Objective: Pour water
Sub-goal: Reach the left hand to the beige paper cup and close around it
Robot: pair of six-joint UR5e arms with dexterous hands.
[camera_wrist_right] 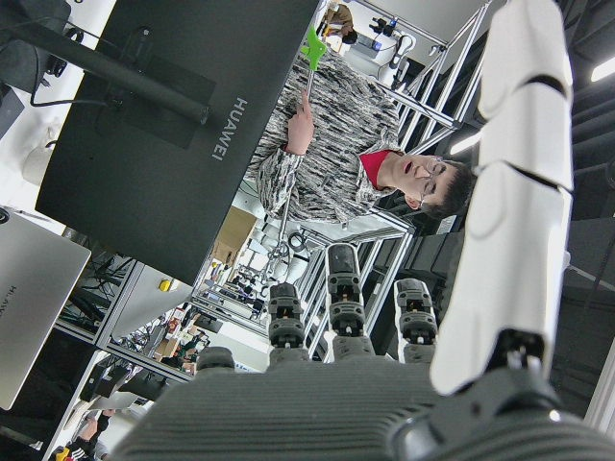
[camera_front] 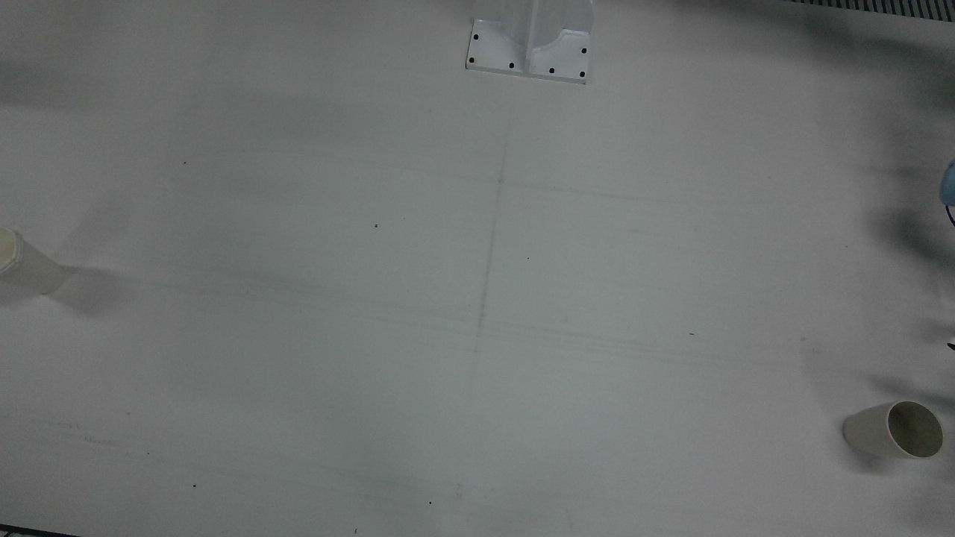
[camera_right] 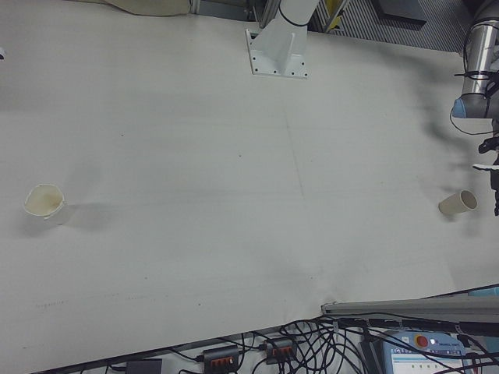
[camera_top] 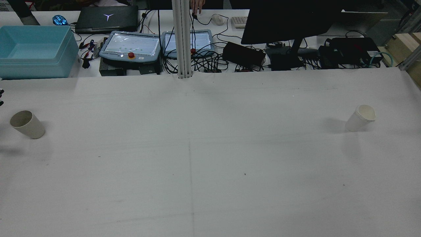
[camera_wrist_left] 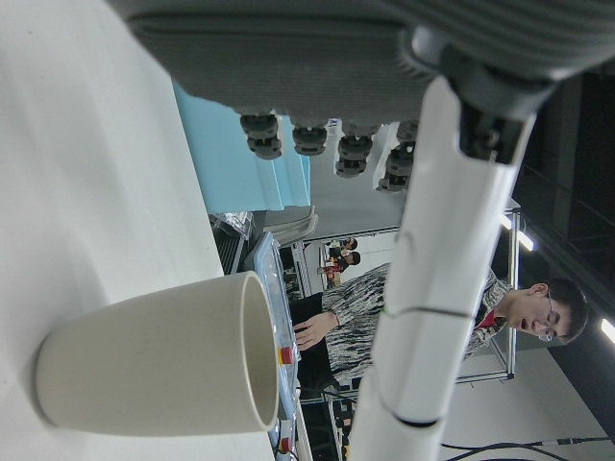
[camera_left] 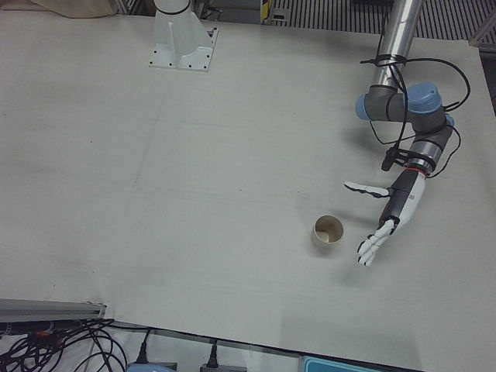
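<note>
Two paper cups sit upright on the white tabletop (camera_top: 210, 184), far apart at opposite ends. The beige cup (camera_left: 328, 232) is on the robot's left side, near the operators' edge; it looks empty in the left-front view. The left hand (camera_left: 387, 213) hovers just beside it, not touching — fingers spread and extended, holding nothing. The left hand view shows the same cup close up w/ the hand's white fingers (camera_wrist_left: 437, 288) stretched out above it, clear of the rim.

The white cup (camera_top: 360, 118) stands on the robot's right side, alone; its rim looks a bit crumpled, and there may be sth pale inside, but the views are too small to tell. The right hand (camera_wrist_right: 384, 384) shows only in its own camera: fingers straight and apart, nothing grasped, pointing at the dark monitor (camera_wrist_right: 163, 115) and a person in a patterned top (camera_wrist_right: 332, 125) behind the station. Where it sits relative to the white cup — can't tell, since no fixed view catches it.
</note>
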